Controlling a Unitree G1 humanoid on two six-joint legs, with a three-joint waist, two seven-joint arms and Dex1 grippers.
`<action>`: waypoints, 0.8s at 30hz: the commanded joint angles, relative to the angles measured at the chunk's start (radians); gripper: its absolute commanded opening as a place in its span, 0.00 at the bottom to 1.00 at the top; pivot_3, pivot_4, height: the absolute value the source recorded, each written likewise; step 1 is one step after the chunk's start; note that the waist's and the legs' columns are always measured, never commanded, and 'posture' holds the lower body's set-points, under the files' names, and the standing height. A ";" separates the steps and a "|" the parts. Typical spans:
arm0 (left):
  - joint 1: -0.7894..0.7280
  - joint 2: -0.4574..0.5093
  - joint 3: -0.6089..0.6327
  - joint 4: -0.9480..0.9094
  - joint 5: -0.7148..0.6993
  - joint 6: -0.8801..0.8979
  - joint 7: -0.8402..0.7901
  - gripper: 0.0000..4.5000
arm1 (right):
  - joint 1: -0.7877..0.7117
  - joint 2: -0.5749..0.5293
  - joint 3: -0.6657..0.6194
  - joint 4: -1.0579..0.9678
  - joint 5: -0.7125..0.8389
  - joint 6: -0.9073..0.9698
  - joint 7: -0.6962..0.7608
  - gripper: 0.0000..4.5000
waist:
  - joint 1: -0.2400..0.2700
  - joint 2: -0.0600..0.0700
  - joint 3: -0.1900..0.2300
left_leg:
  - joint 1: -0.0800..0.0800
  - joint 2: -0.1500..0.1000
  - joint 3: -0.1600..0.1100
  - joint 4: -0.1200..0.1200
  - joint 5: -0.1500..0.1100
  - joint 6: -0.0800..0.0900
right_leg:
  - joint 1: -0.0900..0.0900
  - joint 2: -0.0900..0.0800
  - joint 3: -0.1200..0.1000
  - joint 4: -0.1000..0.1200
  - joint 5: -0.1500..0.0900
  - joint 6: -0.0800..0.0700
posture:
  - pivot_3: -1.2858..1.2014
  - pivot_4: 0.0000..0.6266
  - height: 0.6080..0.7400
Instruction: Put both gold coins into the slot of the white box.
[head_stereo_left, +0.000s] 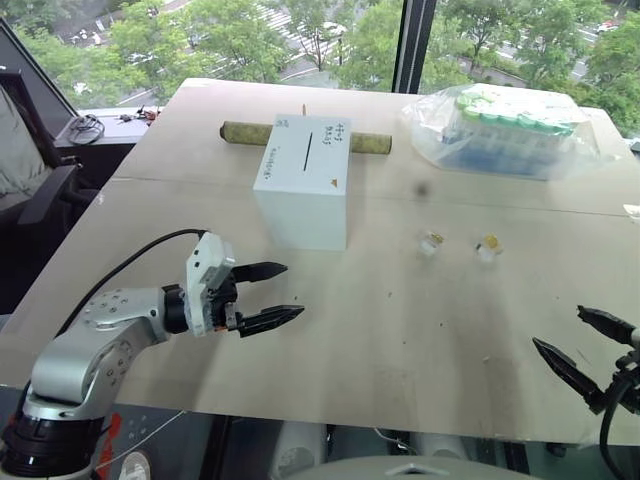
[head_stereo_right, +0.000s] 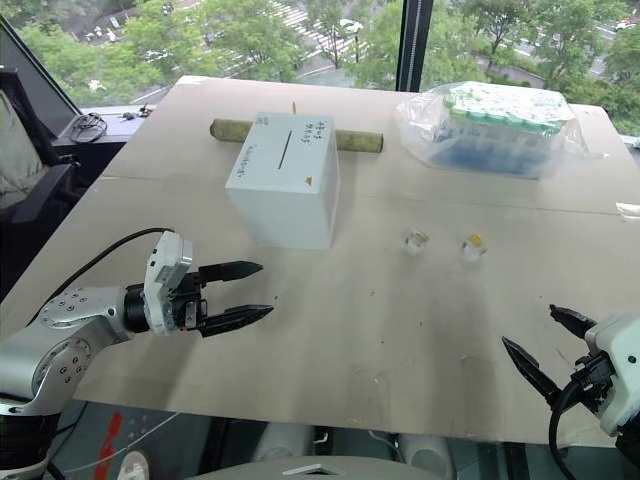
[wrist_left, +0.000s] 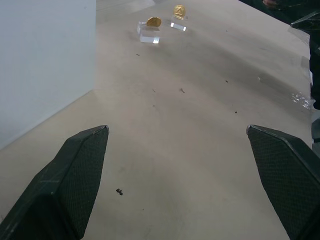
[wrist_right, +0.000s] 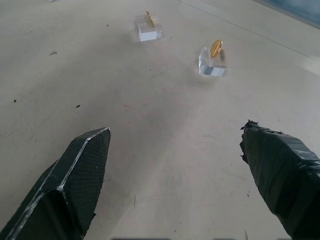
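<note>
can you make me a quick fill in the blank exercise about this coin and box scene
1. Each of the gold coins stands on edge on a small ____ block.
2. The slot is a thin black line on the ____ face of the white box.
3. Behind the box lies an olive-brown rolled ____.
4. The left claw and right claw both hover with fingers ____ and hold nothing.

Missing words: clear; top; cylinder; open
</note>
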 joint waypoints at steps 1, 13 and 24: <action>-0.073 -0.021 -0.022 -0.039 0.002 -0.031 0.007 1.00 | -0.118 -0.020 0.034 -0.013 0.028 0.056 -0.102 0.99 | 0.000 0.000 0.000 | 0.000 0.000 0.000 0.000 0.000 0.000 | 0.000 0.000 0.000 0.000 0.000 0.000 | 0.52 0.24 1.00; -0.317 -0.096 -0.111 -0.148 -0.107 0.155 0.140 1.00 | -0.817 -0.146 0.304 0.296 0.096 0.559 -0.431 0.66 | 0.000 -0.002 0.001 | -0.001 -0.002 0.000 0.003 0.003 0.005 | 0.000 0.007 0.002 0.000 0.006 -0.006 | 0.52 0.24 1.00; -0.286 -0.106 -0.088 -0.204 -0.119 0.158 0.210 1.00 | -1.035 -0.168 0.514 0.557 -0.009 0.559 -0.409 0.37 | -0.001 -0.002 0.001 | -0.001 -0.002 0.001 0.003 0.003 0.005 | 0.001 0.009 0.003 0.001 0.006 -0.005 | 0.52 0.24 1.00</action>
